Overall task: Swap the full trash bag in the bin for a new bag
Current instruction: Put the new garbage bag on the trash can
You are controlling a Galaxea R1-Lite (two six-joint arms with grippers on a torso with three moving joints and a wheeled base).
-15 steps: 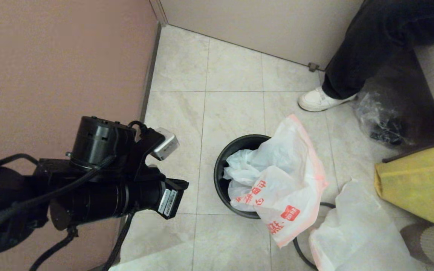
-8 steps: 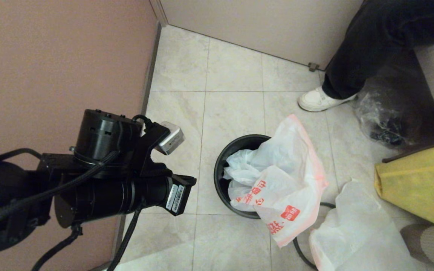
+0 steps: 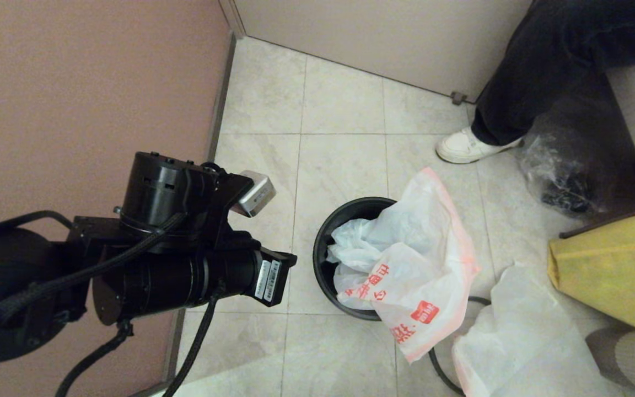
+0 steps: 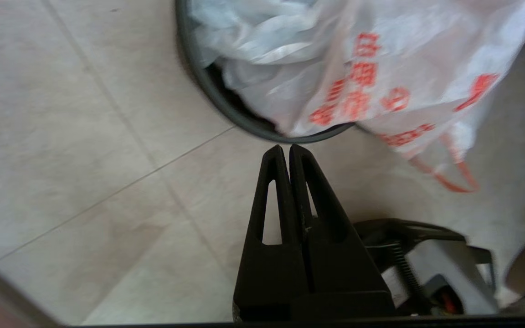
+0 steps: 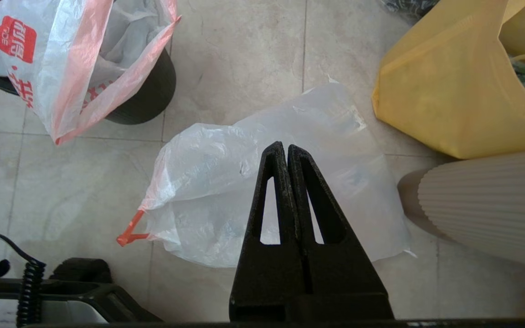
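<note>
The black bin (image 3: 326, 264) stands on the tiled floor. The full trash bag (image 3: 416, 270), thin and white with red characters and a red logo, lies crumpled in its mouth and hangs over its right rim. The new bag (image 3: 516, 342), white with an orange-red hem, lies on the floor right of the bin. My left arm (image 3: 185, 259) reaches in from the left, just short of the bin. In the left wrist view the left gripper (image 4: 285, 148) is shut and empty, tips just off the bin rim (image 4: 226, 105). The right gripper (image 5: 286, 146), shut and empty, hangs over the new bag (image 5: 208, 182).
A person's dark trouser leg and white shoe (image 3: 463, 146) stand behind the bin. A clear bag with dark lumps (image 3: 560, 176) and a yellow bag (image 3: 615, 264) lie at the right. A pink wall (image 3: 75, 82) closes the left. A dark ring (image 3: 433, 361) shows under the bags.
My left arm has moved to the right, closer to the bin. The bags and the bin have not moved.
</note>
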